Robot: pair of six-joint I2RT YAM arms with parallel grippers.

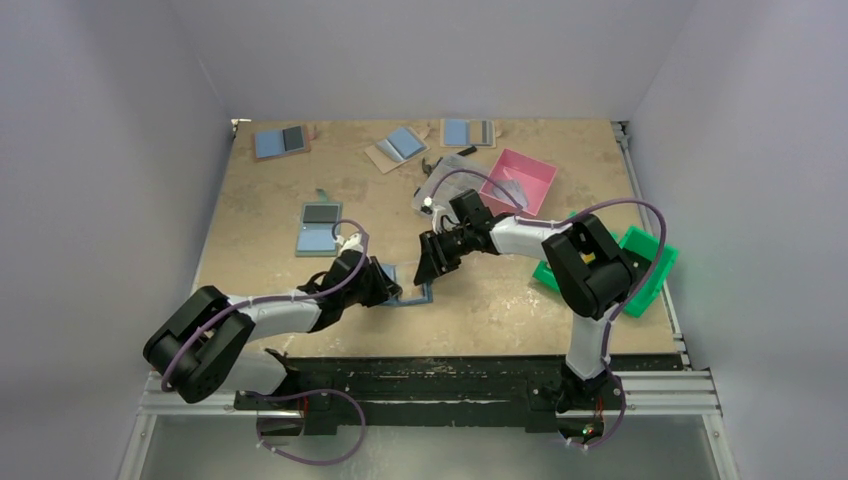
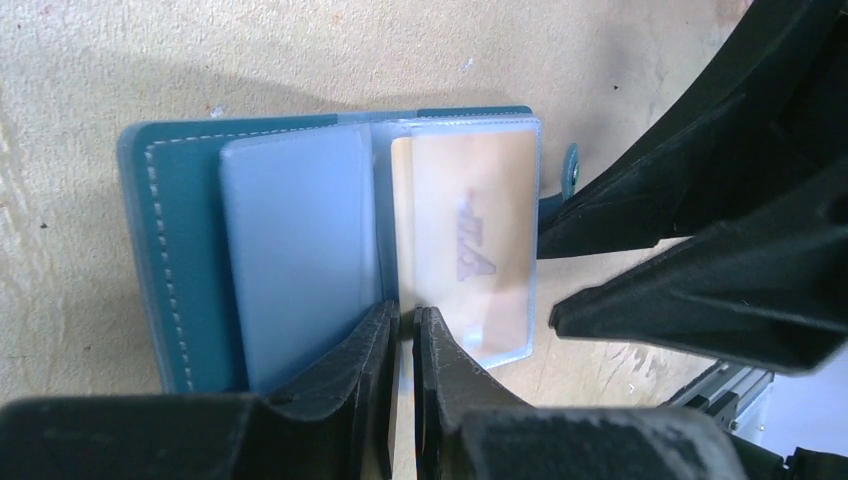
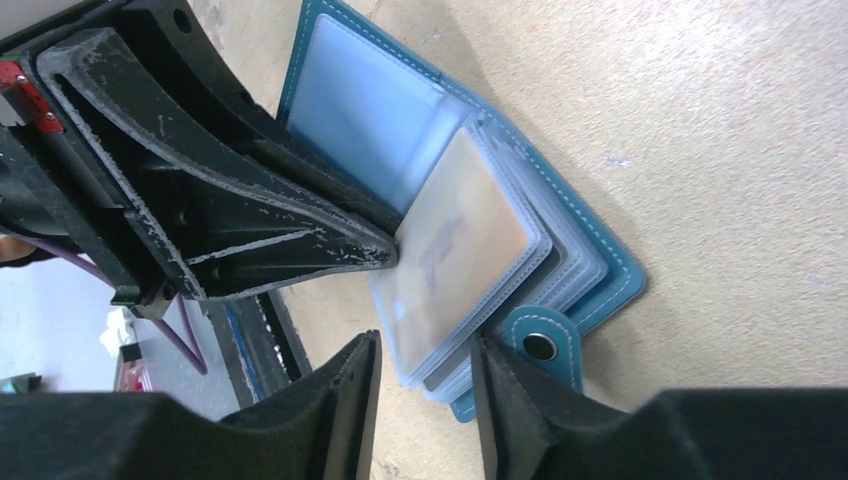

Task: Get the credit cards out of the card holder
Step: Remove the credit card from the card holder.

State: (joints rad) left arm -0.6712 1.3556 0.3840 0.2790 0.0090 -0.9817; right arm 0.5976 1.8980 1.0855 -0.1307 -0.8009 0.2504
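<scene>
The card holder (image 1: 412, 294) lies open on the table between my two grippers. In the left wrist view its teal cover (image 2: 180, 230) holds a blue sleeve and a clear sleeve with a tan credit card (image 2: 465, 230) inside. My left gripper (image 2: 405, 322) is shut on the near edge of a sleeve at the fold. In the right wrist view the holder (image 3: 610, 285) shows a stack of clear sleeves, with the tan card (image 3: 460, 245) on top. My right gripper (image 3: 425, 390) is open, with its fingers on either side of the sleeves' corner by the snap tab (image 3: 540, 345).
A blue holder with a black panel (image 1: 320, 228) lies to the left. Three more holders (image 1: 281, 140) (image 1: 398, 146) (image 1: 468, 132) lie at the back. A pink bin (image 1: 525, 180), a clear bag (image 1: 445, 178) and a green tray (image 1: 645, 265) are to the right.
</scene>
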